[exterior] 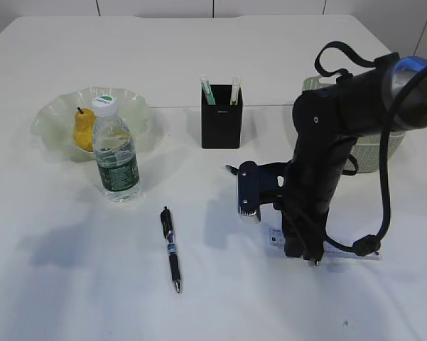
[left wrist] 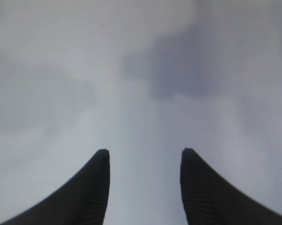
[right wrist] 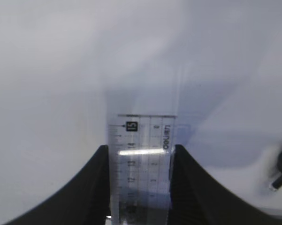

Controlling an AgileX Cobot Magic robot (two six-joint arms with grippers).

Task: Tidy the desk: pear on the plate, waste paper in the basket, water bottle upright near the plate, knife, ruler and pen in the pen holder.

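My right gripper (right wrist: 141, 147) points straight down at the table and is shut on the clear ruler (right wrist: 141, 133). Its fingers press both long edges near the 15 mark. In the exterior view the ruler (exterior: 352, 253) lies flat under that gripper (exterior: 303, 257). The left gripper (left wrist: 145, 151) is open over bare table, nothing between its fingers. A yellow pear (exterior: 83, 129) sits on the frilled glass plate (exterior: 53, 117). The water bottle (exterior: 116, 153) stands upright beside the plate. A black pen (exterior: 171, 250) lies on the table. The waste paper is out of view.
The black pen holder (exterior: 221, 117) stands at centre back with two slim pale things in it; I cannot tell whether one is the knife. A pale woven basket (exterior: 384, 153) sits behind the right arm. The left arm does not show in the exterior view.
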